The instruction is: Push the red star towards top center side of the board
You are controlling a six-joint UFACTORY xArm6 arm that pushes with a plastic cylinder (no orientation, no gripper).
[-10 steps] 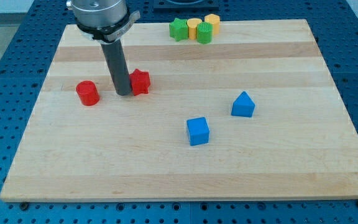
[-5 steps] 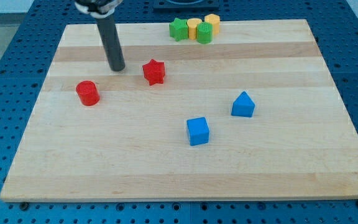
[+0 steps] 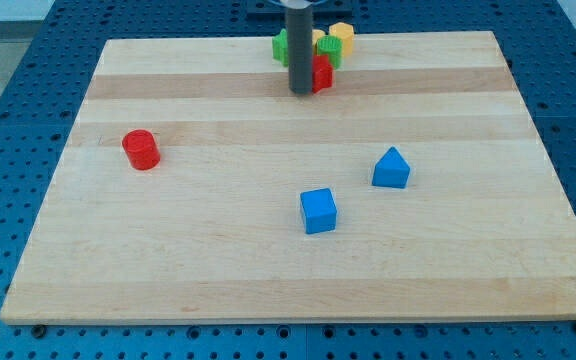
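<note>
Tip touching red star, top center

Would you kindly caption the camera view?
My tip presses the red star beside the green and yellow blocks at top center.

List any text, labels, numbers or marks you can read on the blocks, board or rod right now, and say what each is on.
None: no readable text in the camera view.
Board: plain wood, no print.
Red star, red cylinder, blue cube, blue block: blank faces.
Green and yellow blocks at the view's top: blank, partly hidden by the rod.
My tip, just left of the red star: plain dark rod, no marking.
</note>
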